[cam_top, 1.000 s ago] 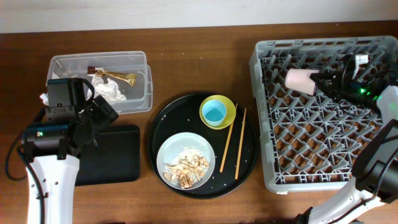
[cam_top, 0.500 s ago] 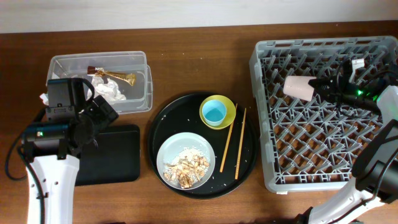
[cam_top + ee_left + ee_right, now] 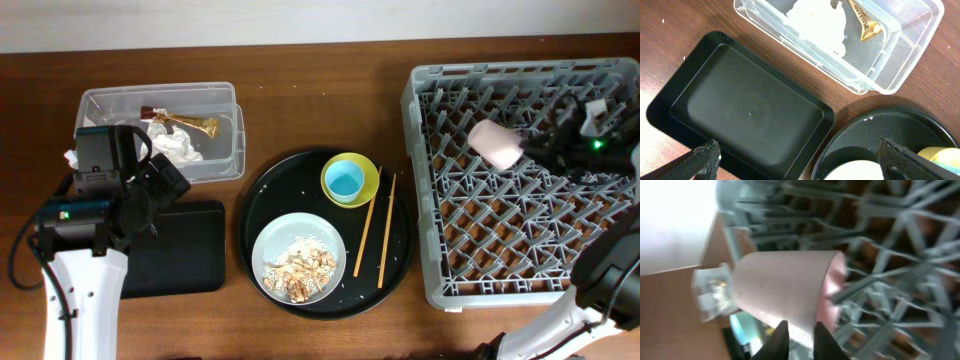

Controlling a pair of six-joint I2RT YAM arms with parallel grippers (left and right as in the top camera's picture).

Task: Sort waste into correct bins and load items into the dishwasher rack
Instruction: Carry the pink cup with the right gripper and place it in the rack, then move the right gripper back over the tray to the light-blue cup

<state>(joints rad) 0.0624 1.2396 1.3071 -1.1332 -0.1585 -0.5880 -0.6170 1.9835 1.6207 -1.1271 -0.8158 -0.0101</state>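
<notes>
The plain pink cup (image 3: 495, 143) lies tilted on its side in the rack (image 3: 418, 200). The right gripper (image 3: 799, 332) is slightly parted beside it. The left gripper (image 3: 802, 157) is spread wide.

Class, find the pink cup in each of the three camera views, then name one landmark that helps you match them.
Overhead: pink cup lies tilted among the pegs, upper part of the dishwasher rack, right of picture.
Left wrist: not in it.
Right wrist: pink cup fills the middle, open end rightward.
Shared landmark: the dishwasher rack, seen overhead and from the right wrist.
</notes>
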